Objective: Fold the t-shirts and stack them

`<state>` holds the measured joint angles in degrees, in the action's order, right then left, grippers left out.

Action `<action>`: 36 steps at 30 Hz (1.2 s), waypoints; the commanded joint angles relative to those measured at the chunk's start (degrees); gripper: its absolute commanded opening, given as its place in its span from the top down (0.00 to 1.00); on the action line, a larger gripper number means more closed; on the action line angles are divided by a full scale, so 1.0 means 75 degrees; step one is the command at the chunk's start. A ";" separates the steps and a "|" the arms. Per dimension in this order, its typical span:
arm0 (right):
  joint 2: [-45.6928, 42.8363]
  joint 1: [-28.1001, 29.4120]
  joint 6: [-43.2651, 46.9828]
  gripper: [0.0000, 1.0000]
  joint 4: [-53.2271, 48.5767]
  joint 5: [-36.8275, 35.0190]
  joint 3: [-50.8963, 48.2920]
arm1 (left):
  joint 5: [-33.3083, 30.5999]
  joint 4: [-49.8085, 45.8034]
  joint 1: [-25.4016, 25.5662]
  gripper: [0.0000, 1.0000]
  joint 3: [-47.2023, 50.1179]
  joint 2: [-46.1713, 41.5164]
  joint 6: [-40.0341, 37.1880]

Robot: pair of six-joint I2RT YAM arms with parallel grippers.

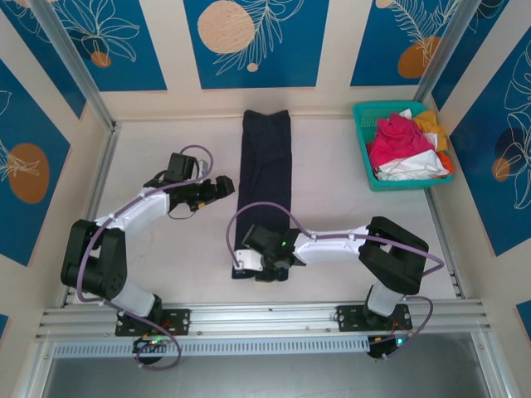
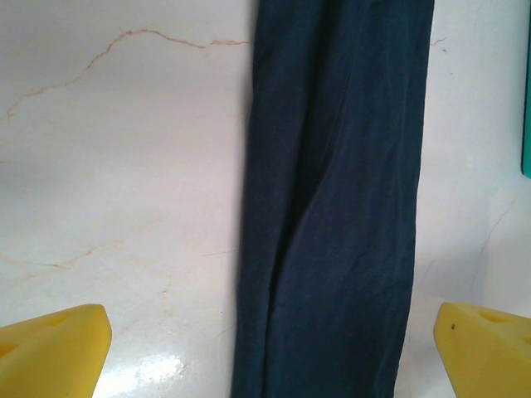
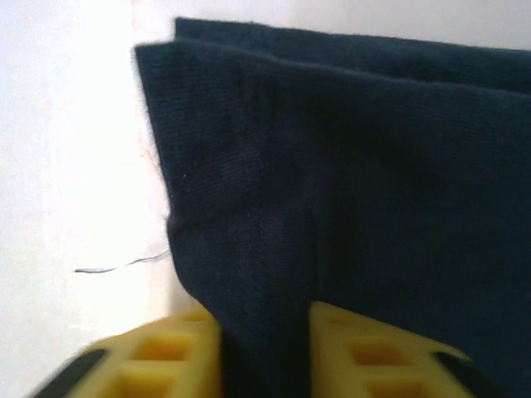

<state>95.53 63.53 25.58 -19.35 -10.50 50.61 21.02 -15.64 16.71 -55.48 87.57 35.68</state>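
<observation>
A dark navy t-shirt (image 1: 265,166) lies folded into a long narrow strip down the middle of the table. My right gripper (image 1: 249,264) sits at the strip's near end. In the right wrist view its yellow fingers (image 3: 178,348) press from both sides on a bunch of the shirt's hemmed corner (image 3: 265,249). My left gripper (image 1: 226,186) hovers just left of the strip's middle, jaws wide open with nothing in them; in its wrist view the navy t-shirt (image 2: 332,207) runs between the spread yellow fingertips (image 2: 58,348). Pink (image 1: 398,141), white (image 1: 406,168) and orange-yellow (image 1: 431,124) t-shirts are heaped in the basket.
A teal mesh basket (image 1: 362,141) stands at the back right corner. Metal rails run along the table's left and right sides (image 1: 444,240) and its near edge. Bare tabletop (image 1: 348,199) lies between the strip and the basket.
</observation>
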 commanded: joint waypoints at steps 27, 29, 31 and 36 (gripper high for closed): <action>-0.0713 -0.1566 0.1067 1.00 -0.2121 0.0183 0.1752 | 0.0177 0.0081 -0.0390 0.00 0.0032 0.0278 -0.0011; -0.0567 -0.1786 0.1286 1.00 -0.2064 0.0149 0.1953 | 0.0231 0.0093 -0.0481 0.00 0.0082 0.0245 -0.0011; -0.0388 -0.2040 0.1486 1.00 -0.1959 0.0066 0.2150 | 0.0224 0.0113 -0.0545 0.00 0.0119 0.0242 -0.0026; 0.0145 -0.2620 0.1887 1.00 -0.1749 -0.0005 0.2740 | 0.0344 0.0272 -0.0633 0.00 0.0258 0.0277 0.0035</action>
<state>94.89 45.54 36.18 -33.93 -9.91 68.27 21.58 -15.05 12.78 -54.89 89.23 35.68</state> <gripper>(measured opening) 0.076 0.998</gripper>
